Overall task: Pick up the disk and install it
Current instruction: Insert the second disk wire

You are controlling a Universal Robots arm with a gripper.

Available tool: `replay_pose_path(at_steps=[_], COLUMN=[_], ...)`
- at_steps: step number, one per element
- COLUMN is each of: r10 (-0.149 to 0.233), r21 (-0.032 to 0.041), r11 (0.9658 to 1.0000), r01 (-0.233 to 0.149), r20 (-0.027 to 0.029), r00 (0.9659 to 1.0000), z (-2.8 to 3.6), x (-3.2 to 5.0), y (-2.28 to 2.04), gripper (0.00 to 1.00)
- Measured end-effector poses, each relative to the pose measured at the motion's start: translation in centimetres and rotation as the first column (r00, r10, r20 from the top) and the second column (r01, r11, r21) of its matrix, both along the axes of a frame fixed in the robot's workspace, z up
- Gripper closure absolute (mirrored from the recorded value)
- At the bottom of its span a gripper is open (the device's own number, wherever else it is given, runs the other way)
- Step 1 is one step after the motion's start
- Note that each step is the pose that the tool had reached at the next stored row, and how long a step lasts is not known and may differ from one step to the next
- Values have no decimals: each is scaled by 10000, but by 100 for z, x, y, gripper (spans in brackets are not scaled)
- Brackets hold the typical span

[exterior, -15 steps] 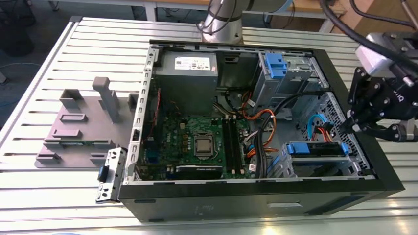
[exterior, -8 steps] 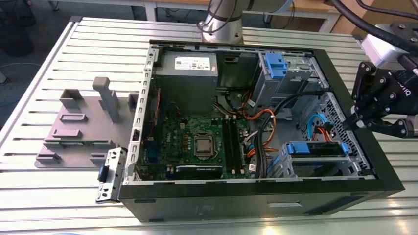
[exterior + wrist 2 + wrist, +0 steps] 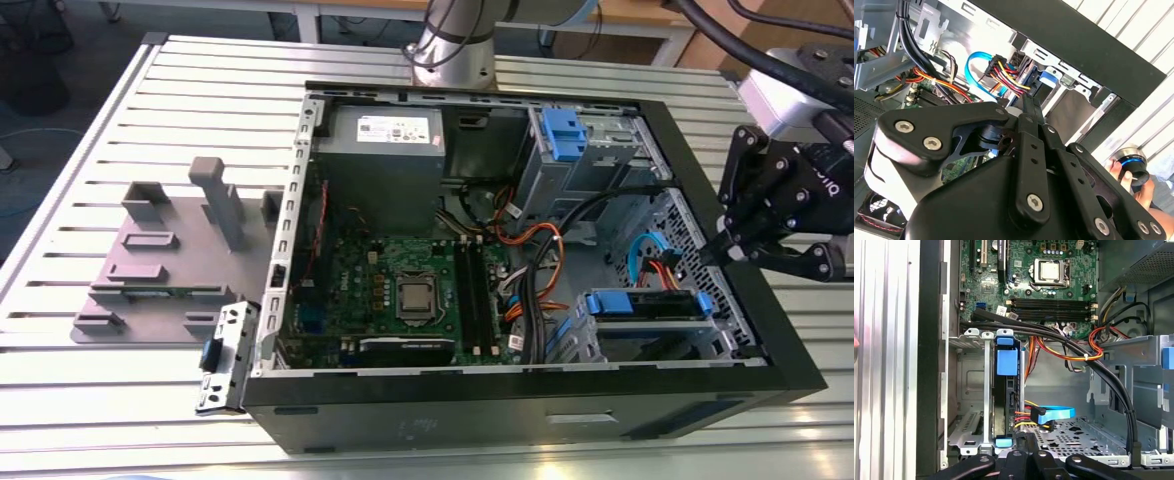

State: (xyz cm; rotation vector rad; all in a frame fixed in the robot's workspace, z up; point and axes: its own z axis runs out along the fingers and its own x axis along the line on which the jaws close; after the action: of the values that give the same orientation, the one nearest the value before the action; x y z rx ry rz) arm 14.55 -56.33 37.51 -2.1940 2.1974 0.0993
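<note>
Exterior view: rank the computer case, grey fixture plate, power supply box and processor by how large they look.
Largest to smallest in the exterior view:
1. computer case
2. grey fixture plate, on the exterior view's left
3. power supply box
4. processor
The gaps between them look plain, so none of the ranks is in doubt.

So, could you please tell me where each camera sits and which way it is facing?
Exterior view: off the arm, above, looking down into the open computer case on the slatted table; the arm's base and the gripper show.
First wrist view: on the wrist, facing past the gripper into the case, at the motherboard and the disk standing in its cage.
Second wrist view: on the wrist, facing along the gripper at the case's wiring.
Both wrist views share the blue cable.
</note>
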Motion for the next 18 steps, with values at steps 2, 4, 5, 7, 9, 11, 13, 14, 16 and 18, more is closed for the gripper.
replay_pose_path(at_steps=[2, 4, 5, 7, 9, 11, 13, 14, 16, 18], r10=[0, 0, 0, 0, 0, 0, 0, -1, 0, -1], r21=[6, 10, 13, 18, 22, 27, 28, 29, 28, 27], r11=[10000, 10000, 10000, 10000, 10000, 10000, 10000, 10000, 10000, 10000], r01=[0, 0, 0, 0, 0, 0, 0, 1, 0, 1], r20=[0, 0, 0, 1, 0, 0, 0, 1, 0, 0], r00=[10000, 10000, 10000, 10000, 10000, 10000, 10000, 10000, 10000, 10000], z=[0, 0, 0, 0, 0, 0, -2, -6, -18, -37], x=[0, 0, 0, 0, 0, 0, -2, -8, -36, -73], y=[0, 0, 0, 0, 0, 0, 0, 0, 0, 0], gripper=[89, 83, 83, 71, 71, 64, 64, 64, 64, 64])
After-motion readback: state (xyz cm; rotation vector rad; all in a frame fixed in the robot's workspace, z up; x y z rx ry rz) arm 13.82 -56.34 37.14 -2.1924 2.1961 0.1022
